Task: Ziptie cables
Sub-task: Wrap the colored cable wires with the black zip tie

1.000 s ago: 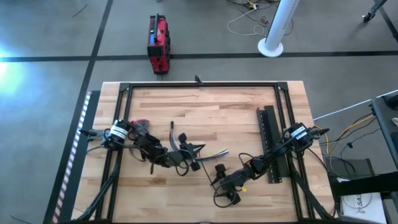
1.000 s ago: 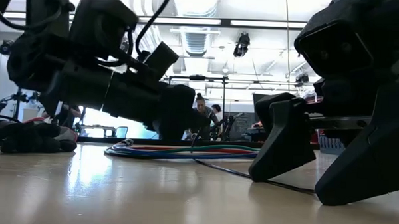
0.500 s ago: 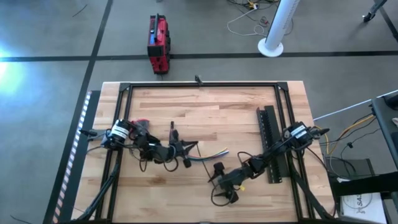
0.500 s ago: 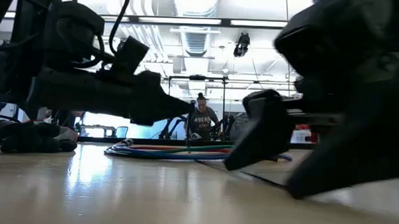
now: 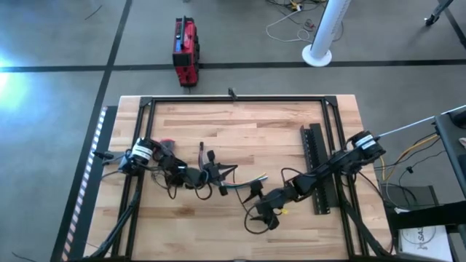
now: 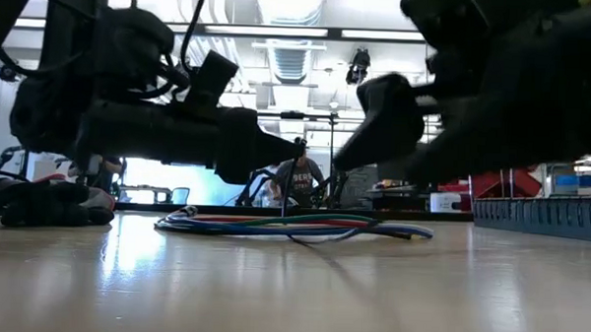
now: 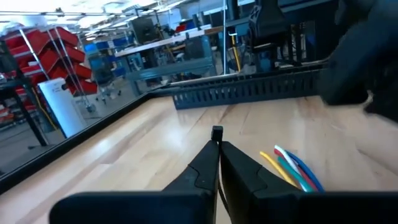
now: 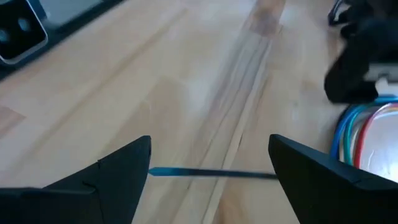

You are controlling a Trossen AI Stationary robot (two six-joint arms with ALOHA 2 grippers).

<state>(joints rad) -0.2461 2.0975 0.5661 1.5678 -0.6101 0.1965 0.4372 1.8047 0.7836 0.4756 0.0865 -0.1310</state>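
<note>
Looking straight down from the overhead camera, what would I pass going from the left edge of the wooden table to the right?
Left pincer, shut on the ziptie → the cables → right pincer, open → long black perforated bar.

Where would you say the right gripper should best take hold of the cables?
Probably the free coloured ends of the cables, coming from above with the open right gripper: they lie flat on the table, slightly fanned out.

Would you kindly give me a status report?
Left tool shut on ziptie. Right tool open, above table. Cables lying between them. Nothing blocking.
</note>
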